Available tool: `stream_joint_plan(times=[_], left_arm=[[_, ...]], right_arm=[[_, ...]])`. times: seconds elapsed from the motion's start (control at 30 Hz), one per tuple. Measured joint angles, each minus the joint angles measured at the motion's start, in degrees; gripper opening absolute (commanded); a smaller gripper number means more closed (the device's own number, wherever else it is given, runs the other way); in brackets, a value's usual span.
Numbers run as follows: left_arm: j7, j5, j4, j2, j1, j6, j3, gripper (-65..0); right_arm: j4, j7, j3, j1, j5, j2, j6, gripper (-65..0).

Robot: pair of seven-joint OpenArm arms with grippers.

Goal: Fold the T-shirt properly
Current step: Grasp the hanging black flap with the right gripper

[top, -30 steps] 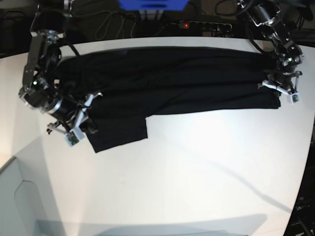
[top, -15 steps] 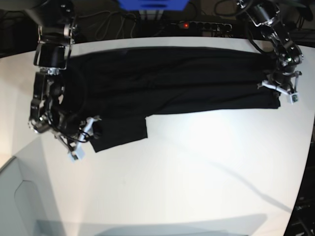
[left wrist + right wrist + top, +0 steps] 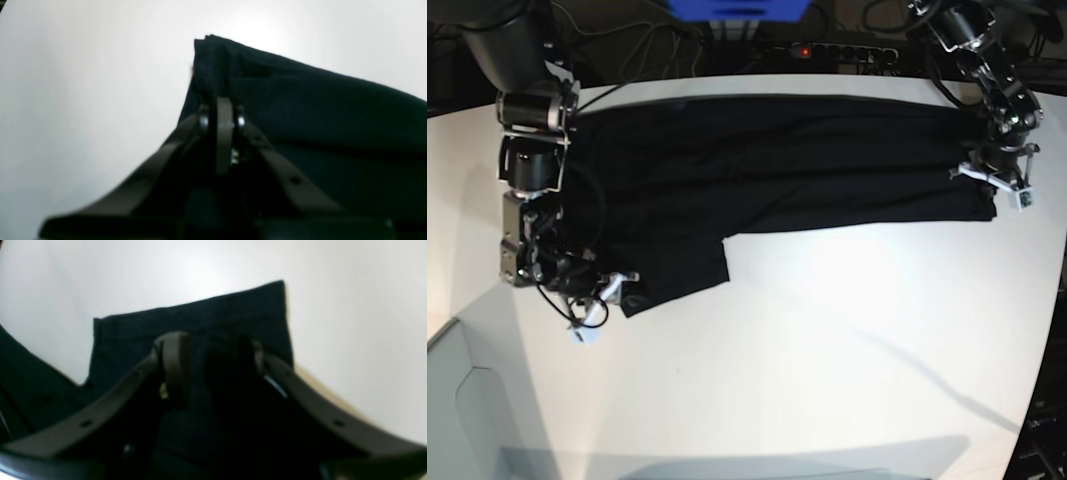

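T-shirt (image 3: 777,170): black and plain-faced, it lies flat across the far half of the white table (image 3: 827,350) as a long dark band running side to side, with soft creases along its length.
Sleeve (image 3: 677,270): one short flap juts toward the near edge from the band's lower border on the base view's left; in the right wrist view its hem is a straight line with two square corners against the white.
Shirt's other end (image 3: 213,60): in the left wrist view a thick, layered corner of cloth rises just above the fingertips, the pale table surface behind it.
Right gripper (image 3: 602,300): low at the tip of the sleeve flap, on the base view's left. Jaws stand apart, one finger either side of a clear gap, hanging over the sleeve cloth (image 3: 206,340). Nothing is pinched between them.
Left gripper (image 3: 997,185): at the far end of the band, on the base view's right. Fingers are pressed together, and the shirt's edge sits right at the tips (image 3: 222,113); the cloth bunches up from that spot, so it is pinching the T-shirt.
Table: white, bare and glossy in front of the shirt, with long grey shadows across it.
Behind the table: dark cables and a power strip with a red light (image 3: 802,50).
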Motion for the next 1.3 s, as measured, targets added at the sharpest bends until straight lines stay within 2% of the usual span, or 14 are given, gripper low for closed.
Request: stream_joint_plan(times=[0.13,0.33,0.53,0.77,0.87,1.3], left_arm=[[0.0,0.0,0.0,0.0,0.2,0.0,0.0,-65.0],[0.0,0.0,0.0,0.0,0.2,0.0,-0.1,-65.0],[0.0,0.0,0.0,0.0,0.2,0.0,0.0,-65.0],[0.2,-0.1,0.0,0.0,0.2,0.0,-0.2,-65.0],[0.2,-0.3,0.0,0.0,0.2,0.0,-0.3,-65.0],[0.2,-0.3,0.0,0.0,0.3,0.0,-0.3,-65.0]], right_arm=[[0.0,-0.2,0.0,0.0,0.1,0.2,0.2,-40.4],[6.5,-1.8,0.5,-0.8,-1.5,1.9,0.3,-40.4],[6.7,-1.1,0.4,-0.6,-1.1,1.7,0.3,-40.4],[-2.1,7.3,0.1,-0.6,-0.1,2.1,0.3,-40.4],[-3.7,9.2,0.1,0.0,-0.3,2.7,0.4,-40.4],[-1.6,8.5,0.4,-0.6,-1.1,3.3,0.4,-40.4]])
